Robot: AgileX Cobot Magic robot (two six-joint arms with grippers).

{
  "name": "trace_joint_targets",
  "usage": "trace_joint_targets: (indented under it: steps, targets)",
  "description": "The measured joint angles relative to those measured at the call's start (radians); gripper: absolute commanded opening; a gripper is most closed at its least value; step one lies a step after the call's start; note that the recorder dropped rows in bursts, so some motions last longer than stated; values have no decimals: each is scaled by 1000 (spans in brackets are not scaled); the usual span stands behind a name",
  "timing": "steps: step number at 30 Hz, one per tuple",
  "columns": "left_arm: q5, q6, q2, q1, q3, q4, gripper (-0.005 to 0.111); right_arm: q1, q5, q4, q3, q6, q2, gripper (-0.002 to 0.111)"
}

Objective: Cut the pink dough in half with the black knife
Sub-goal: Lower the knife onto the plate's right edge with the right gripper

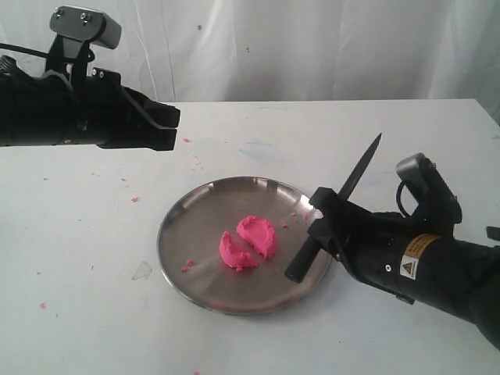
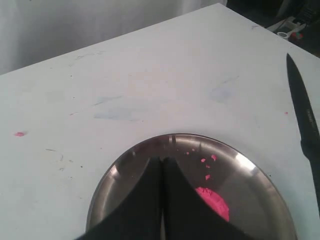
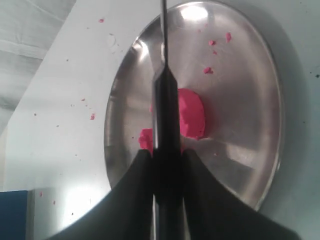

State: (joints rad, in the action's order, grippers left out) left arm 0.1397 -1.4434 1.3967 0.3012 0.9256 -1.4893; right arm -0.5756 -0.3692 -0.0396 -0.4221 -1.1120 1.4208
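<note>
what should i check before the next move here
1. Dough cut through: ok. The pink dough lies in two pieces with a gap between them on the steel plate.
2. Knife grip: ok. The right gripper is shut on the handle of the black knife.
3. Blade clear of dough: ok. It points up and away from the plate.
4. Other arm clear: ok. The left gripper is shut, holds nothing and is off to the left of the plate.
5. Dough stuck to blade: cannot tell.
</note>
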Motion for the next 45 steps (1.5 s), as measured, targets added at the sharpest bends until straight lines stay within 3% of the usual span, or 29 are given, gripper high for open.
trace_joint_targets:
  steps: [34,42,45]
  targets:
    - [0,0,0,0,0,0,0,-2,-25,-117,-164,-48,356,0]
    - [0,0,0,0,0,0,0,-2,-27,-123,-170,-64,375,29]
    - [0,0,0,0,0,0,0,-2,-16,-125,-170,-76,382,31]
